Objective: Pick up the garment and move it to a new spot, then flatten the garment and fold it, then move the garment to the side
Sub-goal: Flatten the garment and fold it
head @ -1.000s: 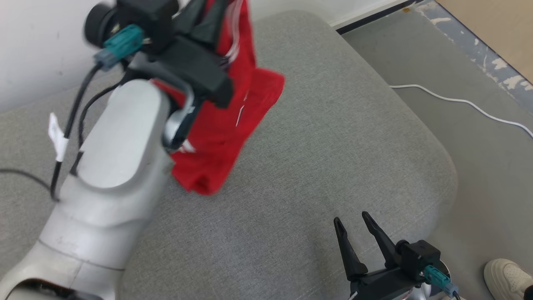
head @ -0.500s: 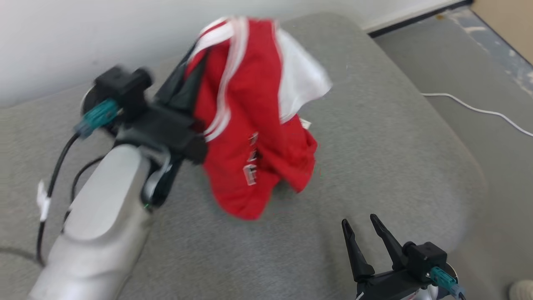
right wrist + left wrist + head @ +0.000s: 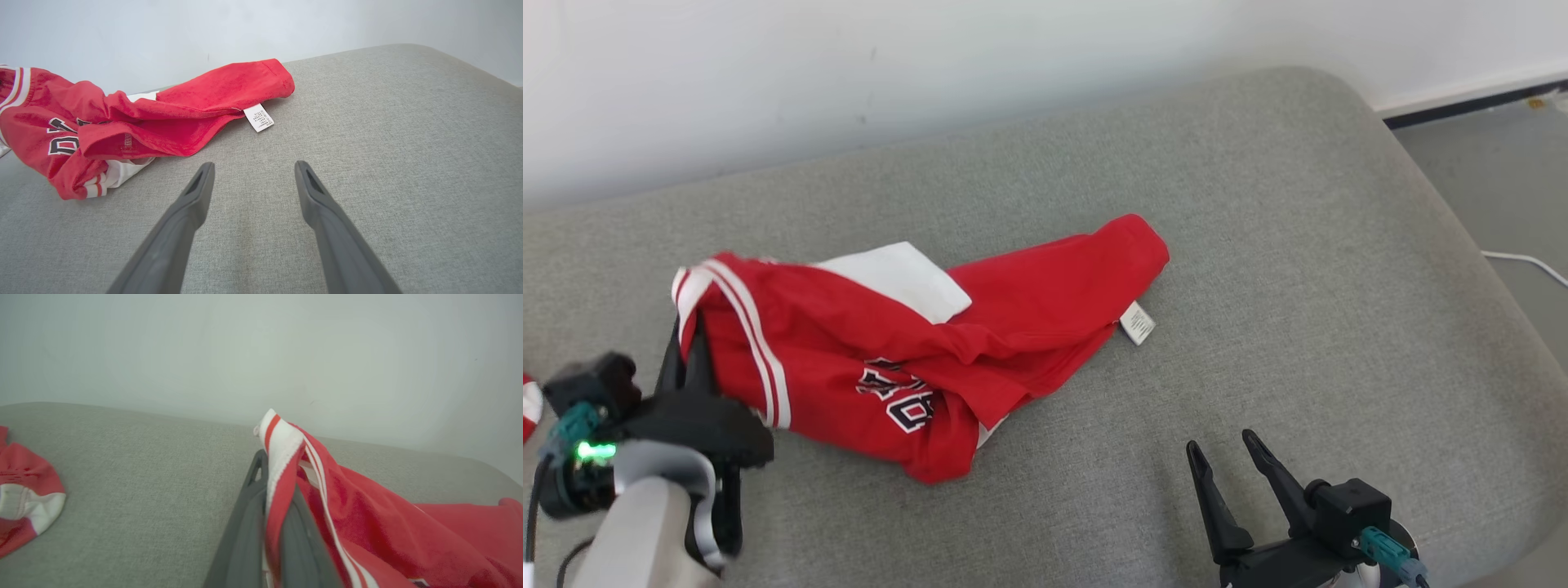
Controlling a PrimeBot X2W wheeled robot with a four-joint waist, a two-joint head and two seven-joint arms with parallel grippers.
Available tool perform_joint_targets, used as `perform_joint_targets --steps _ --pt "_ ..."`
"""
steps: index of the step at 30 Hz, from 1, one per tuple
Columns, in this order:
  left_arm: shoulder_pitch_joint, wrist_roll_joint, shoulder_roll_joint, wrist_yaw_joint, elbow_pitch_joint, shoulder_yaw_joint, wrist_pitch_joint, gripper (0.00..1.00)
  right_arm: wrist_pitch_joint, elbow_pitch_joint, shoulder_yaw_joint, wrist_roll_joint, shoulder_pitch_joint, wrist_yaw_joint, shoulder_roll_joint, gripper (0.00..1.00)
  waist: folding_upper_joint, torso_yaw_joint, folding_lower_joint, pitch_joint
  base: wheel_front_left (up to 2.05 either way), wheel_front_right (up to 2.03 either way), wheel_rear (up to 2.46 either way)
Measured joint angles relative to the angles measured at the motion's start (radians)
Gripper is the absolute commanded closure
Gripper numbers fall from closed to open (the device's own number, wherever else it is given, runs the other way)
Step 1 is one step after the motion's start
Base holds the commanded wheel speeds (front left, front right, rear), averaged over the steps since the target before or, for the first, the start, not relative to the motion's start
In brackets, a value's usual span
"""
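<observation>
With the left gripper [image 3: 686, 347], pinching the white-striped edge of the red garment [image 3: 1013, 318], both fingers closing tightly on the cloth, at the near left of the grey cushion [image 3: 1298, 245]. Holding that edge slightly raised, while letting the rest of the garment lie crumpled on the cushion, stretching from the gripper toward the right and far side, about to the middle. Showing dark lettering on the near fold, a white panel on the far fold, and a small white label [image 3: 1137, 322] lying on the cushion at the right end of the garment. Holding the right gripper [image 3: 1221, 443] at the near right, fingers spread apart and grasping nothing, well apart from the garment. Leaving another red and white cloth [image 3: 24, 498] lying at the left edge of the cushion, and a white cable [image 3: 1527, 263] lying on the floor at the right.
</observation>
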Motion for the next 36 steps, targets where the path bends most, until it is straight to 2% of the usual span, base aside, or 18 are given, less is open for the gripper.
perform_joint_targets --steps 3,4,5,14,27,33,36 --pt "0.038 0.001 -0.006 -0.007 0.023 0.018 0.0 1.0 0.007 -0.01 -0.002 0.0 0.006 0.0 -0.001 0.0 0.0 0.008 0.0 -0.021 0.0 0.0 0.0" --pt "0.048 0.001 -0.009 -0.011 0.031 0.021 0.0 0.93 0.009 -0.011 -0.004 0.0 0.009 0.0 -0.001 0.0 0.0 0.009 0.0 -0.026 0.0 0.0 0.0" --pt "0.056 0.001 -0.012 -0.019 0.038 0.024 0.0 0.0 0.009 -0.013 -0.007 0.0 0.013 0.0 -0.001 0.0 0.0 0.01 0.0 -0.031 0.0 0.0 0.0" --pt "0.143 0.041 -0.041 -0.076 -0.012 0.041 0.0 0.0 0.018 -0.027 -0.035 0.001 0.048 0.0 -0.002 0.0 0.0 0.018 0.0 -0.072 0.0 0.0 0.0" --pt "0.466 0.158 -0.153 -0.151 -0.387 0.118 0.0 0.0 0.028 -0.036 -0.08 -0.004 0.073 0.0 -0.004 0.0 0.0 0.092 0.0 -0.133 0.0 0.0 0.0" --pt "0.609 0.188 -0.177 -0.184 -0.47 0.17 0.0 0.0 0.044 -0.017 -0.098 -0.005 0.09 0.0 -0.01 0.0 -0.0001 0.15 0.0 -0.161 0.0 0.0 0.0" --pt "0.646 0.198 -0.182 -0.187 -0.486 0.2 0.0 0.0 0.049 -0.009 -0.108 -0.008 0.104 0.0 -0.011 0.0 0.0 0.17 0.0 -0.172 0.0 0.0 0.0"
